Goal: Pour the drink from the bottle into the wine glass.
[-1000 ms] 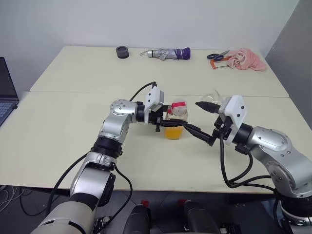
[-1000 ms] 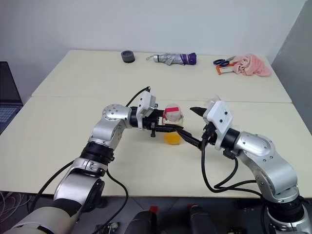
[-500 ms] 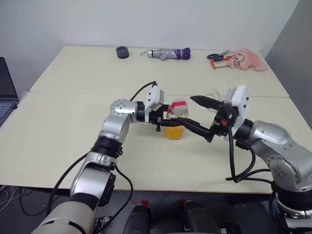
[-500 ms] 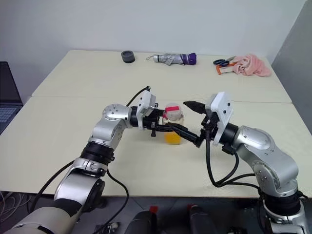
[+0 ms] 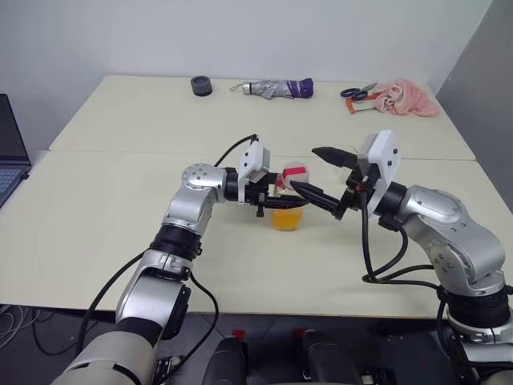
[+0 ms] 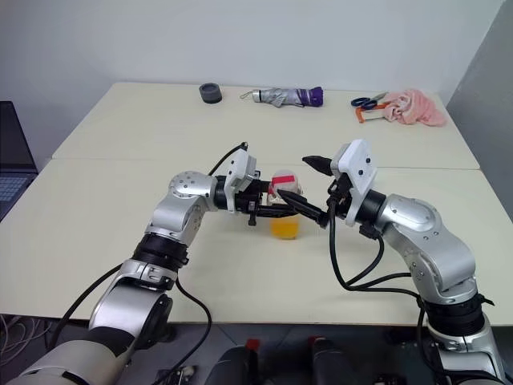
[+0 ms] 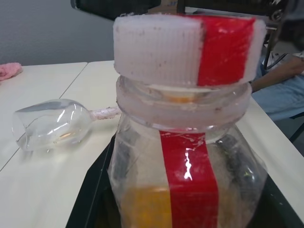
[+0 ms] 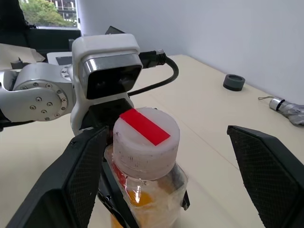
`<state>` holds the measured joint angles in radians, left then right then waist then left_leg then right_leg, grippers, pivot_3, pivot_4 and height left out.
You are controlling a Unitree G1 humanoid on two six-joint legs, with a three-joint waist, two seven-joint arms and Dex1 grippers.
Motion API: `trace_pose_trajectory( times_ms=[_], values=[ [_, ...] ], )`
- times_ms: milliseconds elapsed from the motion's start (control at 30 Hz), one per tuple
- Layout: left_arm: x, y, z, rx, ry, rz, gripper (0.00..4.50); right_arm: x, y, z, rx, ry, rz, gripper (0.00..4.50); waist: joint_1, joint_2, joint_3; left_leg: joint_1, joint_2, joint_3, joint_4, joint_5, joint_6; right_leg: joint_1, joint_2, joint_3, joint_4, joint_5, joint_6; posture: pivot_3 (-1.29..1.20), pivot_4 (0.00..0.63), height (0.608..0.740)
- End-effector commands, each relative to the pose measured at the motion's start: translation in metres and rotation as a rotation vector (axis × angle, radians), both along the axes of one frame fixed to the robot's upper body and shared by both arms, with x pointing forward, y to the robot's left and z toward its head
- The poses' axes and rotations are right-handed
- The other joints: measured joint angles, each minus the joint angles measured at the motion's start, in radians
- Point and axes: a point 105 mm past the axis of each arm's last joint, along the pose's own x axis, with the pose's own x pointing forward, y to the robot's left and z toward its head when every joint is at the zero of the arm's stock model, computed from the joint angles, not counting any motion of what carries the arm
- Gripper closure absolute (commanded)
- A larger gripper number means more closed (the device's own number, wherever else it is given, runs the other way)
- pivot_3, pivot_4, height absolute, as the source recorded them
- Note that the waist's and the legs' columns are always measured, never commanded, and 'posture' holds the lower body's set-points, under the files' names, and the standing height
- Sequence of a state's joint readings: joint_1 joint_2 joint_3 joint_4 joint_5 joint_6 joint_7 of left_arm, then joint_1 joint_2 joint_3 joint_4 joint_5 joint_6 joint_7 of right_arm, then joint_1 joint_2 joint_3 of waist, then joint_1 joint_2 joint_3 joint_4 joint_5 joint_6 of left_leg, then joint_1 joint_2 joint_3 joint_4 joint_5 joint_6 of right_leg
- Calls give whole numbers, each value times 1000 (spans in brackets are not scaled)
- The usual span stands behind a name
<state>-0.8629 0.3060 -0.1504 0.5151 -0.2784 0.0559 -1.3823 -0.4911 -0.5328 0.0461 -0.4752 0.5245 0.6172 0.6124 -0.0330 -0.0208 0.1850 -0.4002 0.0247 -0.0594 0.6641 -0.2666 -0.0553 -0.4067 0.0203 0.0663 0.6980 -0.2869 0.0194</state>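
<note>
1. My arms are silver-grey metal with rounded joint housings and black bands between the segments.
2. Each wrist carries a white camera block.
3. Black cables loop from my wrists.
4. My fingers (image 8: 80, 180) are black and textured.

Occlusions and cut-offs:
- Small clear plastic bottle with red label stripe (image 5: 288, 204): middle hidden behind both grippers' black fingers.
- Clear stemmed wine glass lying on its side (image 7: 50, 124): foot hidden behind the bottle.
- Dark laptop (image 5: 10, 148), far left: cut by the frame edge.
- Orange-handled tool (image 5: 358, 91), far right: partly under the pink crumpled cloth (image 5: 405, 97).
</note>
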Motion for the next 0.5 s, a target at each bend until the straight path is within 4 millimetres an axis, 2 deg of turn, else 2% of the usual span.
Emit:
trace_pose_trajectory(
  times_ms=[33, 500],
  values=[
    [-2, -3, 23, -45, -79, -19, 2738, -3, 2, 9, -4, -66, 8, 258, 0, 0, 0, 0, 0, 0, 0, 0, 0, 0, 0, 0, 0, 0, 0, 0, 150, 740],
    [-2, -2, 23, -42, -83, -15, 2738, 1, 2, 7, -9, -90, -16, 258, 0, 0, 0, 0, 0, 0, 0, 0, 0, 0, 0, 0, 0, 0, 0, 0, 150, 740]
  ],
)
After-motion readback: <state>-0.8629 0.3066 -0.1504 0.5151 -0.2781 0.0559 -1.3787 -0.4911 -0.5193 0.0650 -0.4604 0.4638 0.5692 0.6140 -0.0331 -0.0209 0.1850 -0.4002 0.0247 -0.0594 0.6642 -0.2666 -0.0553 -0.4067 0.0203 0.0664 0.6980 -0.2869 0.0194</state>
